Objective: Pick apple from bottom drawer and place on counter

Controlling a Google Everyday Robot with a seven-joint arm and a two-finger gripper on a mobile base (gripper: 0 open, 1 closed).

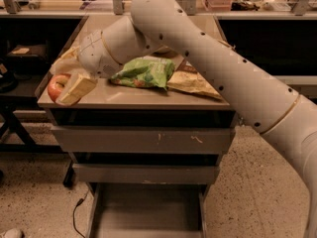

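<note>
My gripper point(63, 79) is shut on the apple point(56, 85), a small red-orange fruit held between two tan fingers point(77, 88). It hangs at the front left corner of the beige counter point(129, 97), well above the top. The bottom drawer point(146, 212) stands pulled open below, its grey floor bare. My white arm point(208, 68) reaches across from the right, over the counter.
A green chip bag point(144, 72) and a brown chip bag point(194, 82) lie on the counter, partly under my arm. Two shut grey drawers point(143, 140) sit under the top. A cluttered bench point(237, 4) runs behind. A black cable point(77, 214) lies on the floor at left.
</note>
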